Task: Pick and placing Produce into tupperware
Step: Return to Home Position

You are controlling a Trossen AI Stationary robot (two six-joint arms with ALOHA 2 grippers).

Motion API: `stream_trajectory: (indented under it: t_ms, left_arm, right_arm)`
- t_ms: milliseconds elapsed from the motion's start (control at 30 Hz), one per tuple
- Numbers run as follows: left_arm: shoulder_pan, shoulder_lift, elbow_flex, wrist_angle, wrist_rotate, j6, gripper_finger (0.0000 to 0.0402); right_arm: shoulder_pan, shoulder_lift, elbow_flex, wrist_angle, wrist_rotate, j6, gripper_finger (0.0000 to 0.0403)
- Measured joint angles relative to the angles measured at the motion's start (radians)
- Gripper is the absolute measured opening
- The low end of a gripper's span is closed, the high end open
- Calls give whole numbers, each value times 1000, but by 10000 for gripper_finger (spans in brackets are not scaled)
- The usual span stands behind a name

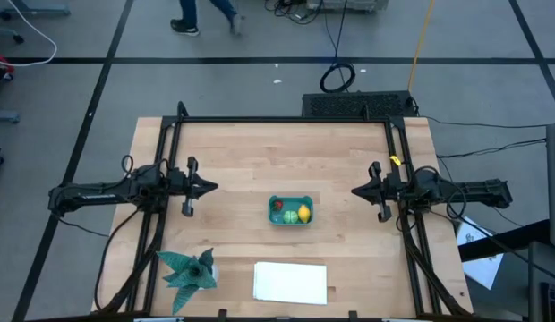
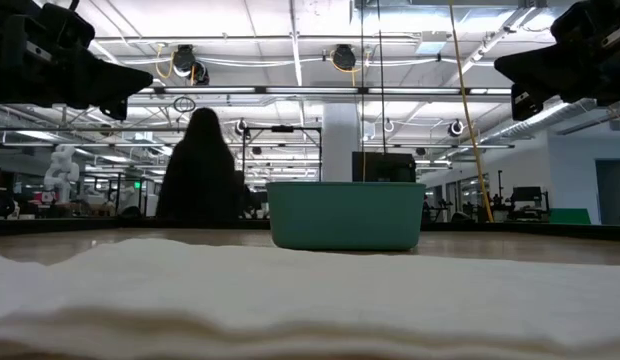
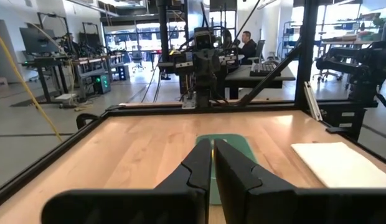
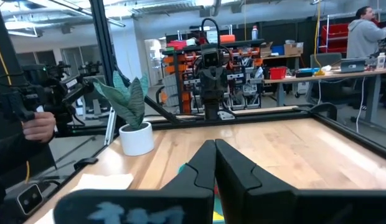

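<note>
The teal tupperware (image 1: 290, 210) stands mid-table; the low view shows its side wall (image 2: 346, 214). Inside it lie the produce: a red piece (image 1: 278, 206), a light green round one (image 1: 289, 216) and a yellow one (image 1: 303, 213). My left gripper (image 1: 212, 187) hovers shut over the table's left part, pointing level toward the tub, its fingers together (image 3: 211, 149). My right gripper (image 1: 355, 190) hovers shut over the right part, facing the tub from the other side, fingers together (image 4: 213, 149). Neither touches anything. In the wrist views the fingers hide most of the tub.
A flat white rectangle (image 1: 291, 282) lies at the near edge, filling the low view's foreground (image 2: 290, 300). A spiky teal-green plant in a white pot (image 1: 190, 271) stands near left. A black frame (image 1: 286, 119) rims the table. A person's hand (image 4: 37, 124) shows beyond the table.
</note>
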Motion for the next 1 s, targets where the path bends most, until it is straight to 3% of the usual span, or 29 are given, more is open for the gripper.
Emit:
stream_trajectory:
  t_ms: [1000]
  left_arm:
    - [0,0,1,-12,-10,-18,26]
  right_arm:
    - [0,0,0,8,-6,-20,0]
